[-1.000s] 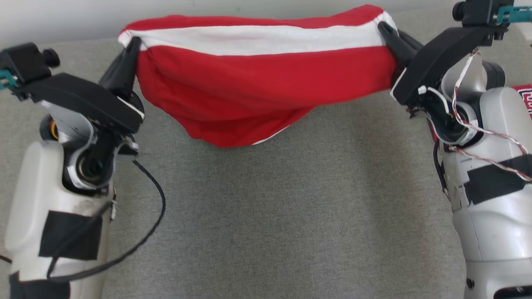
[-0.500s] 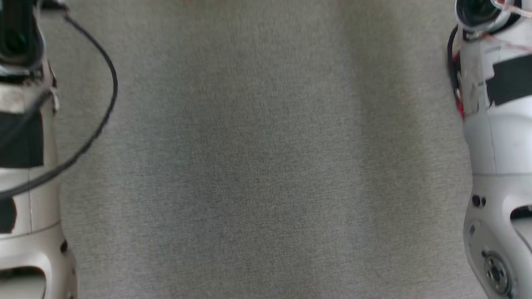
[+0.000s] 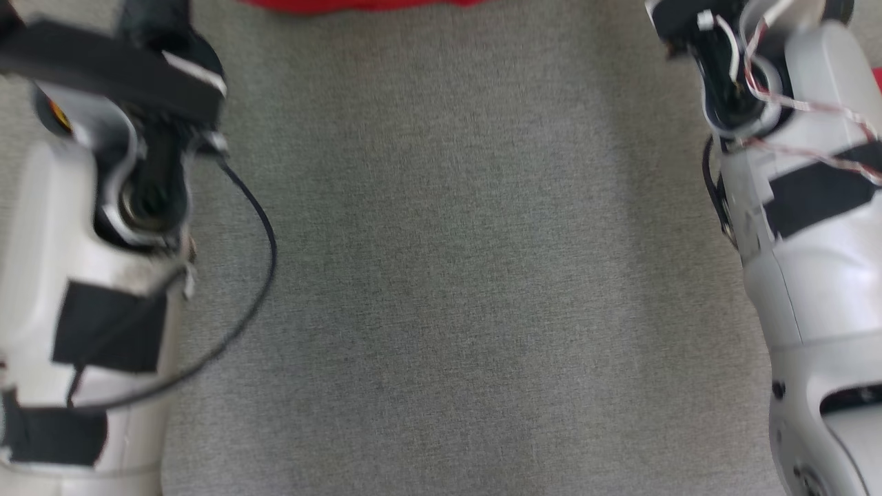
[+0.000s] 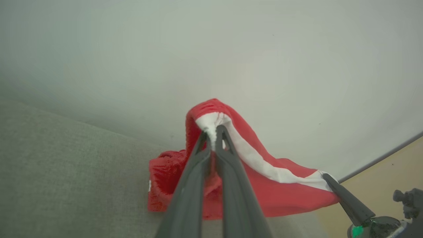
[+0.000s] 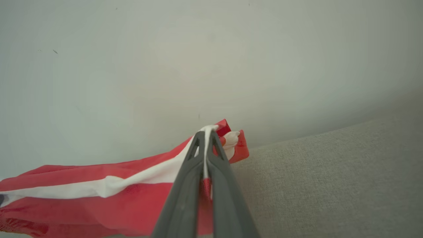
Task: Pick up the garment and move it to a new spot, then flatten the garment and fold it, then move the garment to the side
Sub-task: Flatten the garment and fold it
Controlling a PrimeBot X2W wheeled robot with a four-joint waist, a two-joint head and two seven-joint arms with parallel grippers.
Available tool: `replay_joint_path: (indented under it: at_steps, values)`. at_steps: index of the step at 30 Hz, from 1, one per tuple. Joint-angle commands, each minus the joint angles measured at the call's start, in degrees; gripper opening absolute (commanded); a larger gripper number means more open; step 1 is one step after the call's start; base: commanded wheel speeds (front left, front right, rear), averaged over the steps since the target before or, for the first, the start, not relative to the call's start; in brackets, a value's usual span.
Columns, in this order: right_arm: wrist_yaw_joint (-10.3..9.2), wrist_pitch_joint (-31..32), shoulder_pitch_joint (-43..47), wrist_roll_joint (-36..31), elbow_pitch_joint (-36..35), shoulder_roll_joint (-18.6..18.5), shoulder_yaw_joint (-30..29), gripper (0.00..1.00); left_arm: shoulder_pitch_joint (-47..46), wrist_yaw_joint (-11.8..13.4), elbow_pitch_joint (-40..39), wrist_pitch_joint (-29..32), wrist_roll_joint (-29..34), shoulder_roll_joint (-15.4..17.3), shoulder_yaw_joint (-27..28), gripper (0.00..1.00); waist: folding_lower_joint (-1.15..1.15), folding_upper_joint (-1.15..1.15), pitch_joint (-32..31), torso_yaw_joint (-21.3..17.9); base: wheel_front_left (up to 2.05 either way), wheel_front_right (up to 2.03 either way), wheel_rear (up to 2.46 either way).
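The garment is red with a broad white stripe, and it hangs stretched between my two grippers above the grey cloth surface. In the left wrist view my left gripper is shut on one end of the white stripe. In that same view the right gripper holds the far end. The right wrist view shows my right gripper shut on its end of the garment. In the head view just a thin red edge of the garment shows at the top, between my left forearm and right forearm.
A pale wall rises right behind the grey surface. A tan floor with a dark edge strip lies off to one side in the left wrist view. Another red item peeks in at the head view's right edge.
The head camera tilted down, taking the garment and grippers out of its picture, then came partly back up. Both grippers still hold the garment stretched between them.
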Motion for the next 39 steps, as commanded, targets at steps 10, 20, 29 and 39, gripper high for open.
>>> replay_joint_path:
  at_steps: [10, 20, 29, 39]
  values:
    - [-0.15, 7.16, 19.00, 4.67, -17.55, -4.97, -2.21, 0.00, 16.41, -0.16, -10.83, -1.34, -6.90, 1.21, -1.95, 0.00, -0.01, -0.01, -12.88, 2.18, 0.00, 0.00, 0.00]
    - [-0.15, 18.25, 41.12, -1.23, -31.95, -2.40, -9.88, 0.00, 33.96, 3.32, -17.85, 0.68, -6.36, 1.80, -4.61, 0.00, -0.01, -0.01, -25.00, 2.71, 0.00, 0.00, 0.00]
    - [-0.15, 20.56, 55.24, -5.58, -36.25, 0.80, -15.45, 0.00, 45.83, 5.45, -14.21, 0.06, -3.81, 0.74, -8.82, 0.00, -0.01, -0.01, -28.51, 3.01, 0.00, 0.00, 0.00]
    - [-0.15, 15.43, 59.67, -8.43, -30.10, 1.29, -12.30, 0.99, 47.04, 5.73, -3.20, -6.22, 2.42, -0.91, -12.47, 1.00, -0.01, -0.01, -29.21, 2.99, 0.00, 0.00, 0.00]
